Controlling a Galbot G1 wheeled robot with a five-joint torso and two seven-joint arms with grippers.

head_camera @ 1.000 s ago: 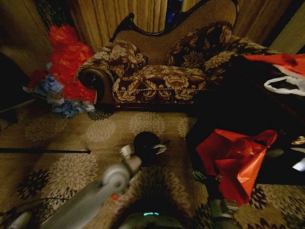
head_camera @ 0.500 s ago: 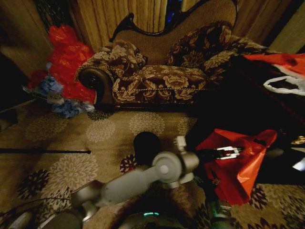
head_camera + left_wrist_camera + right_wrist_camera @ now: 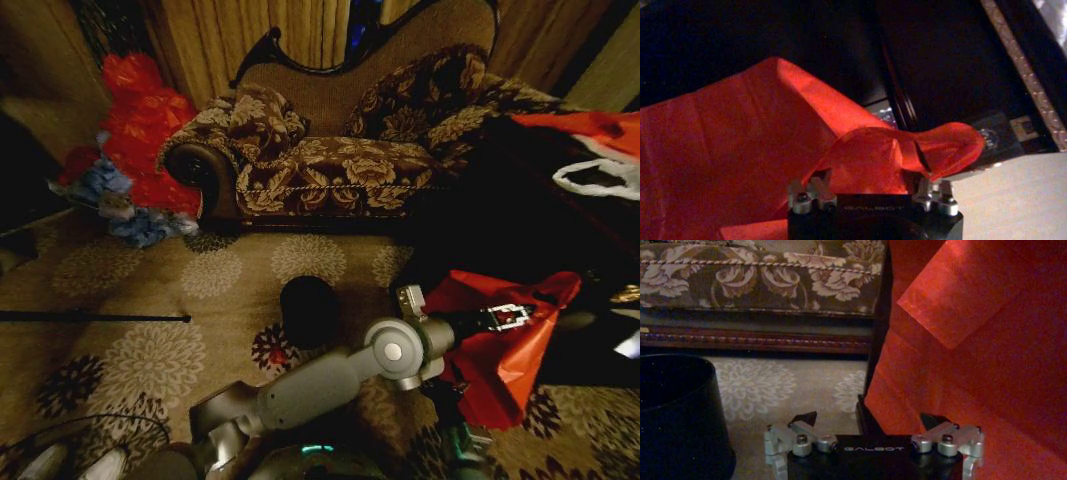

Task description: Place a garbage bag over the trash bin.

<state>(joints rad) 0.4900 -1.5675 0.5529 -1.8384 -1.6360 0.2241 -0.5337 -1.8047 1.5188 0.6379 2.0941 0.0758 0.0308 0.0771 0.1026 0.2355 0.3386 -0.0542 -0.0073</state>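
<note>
1. At the bottom centre of the head view the left arm rises from the lower left and reaches across to the right – its left gripper (image 3: 508,318) lies against the garbage bag (image 3: 500,345) at the right of the frame.
2. In the left wrist view the left gripper (image 3: 871,181) has its fingers spread, and a loop of the red film sits between them; whether the fingers press it I cannot tell.
3. In the right wrist view the right gripper (image 3: 870,422) has its jaws wide apart with nothing between them. The red bag (image 3: 973,355) hangs along the right side of that frame, and the trash bin (image 3: 677,415) stands at the lower left.
4. In the head view the small black bin (image 3: 308,310) stands upright on the patterned carpet (image 3: 130,290), centre frame – apart from the bag, to its left.
5. Farther back, across the upper middle, stands a floral sofa (image 3: 340,160).
6. At the upper left, beside the sofa arm, lies a heap of red and blue bags (image 3: 135,150).
</note>
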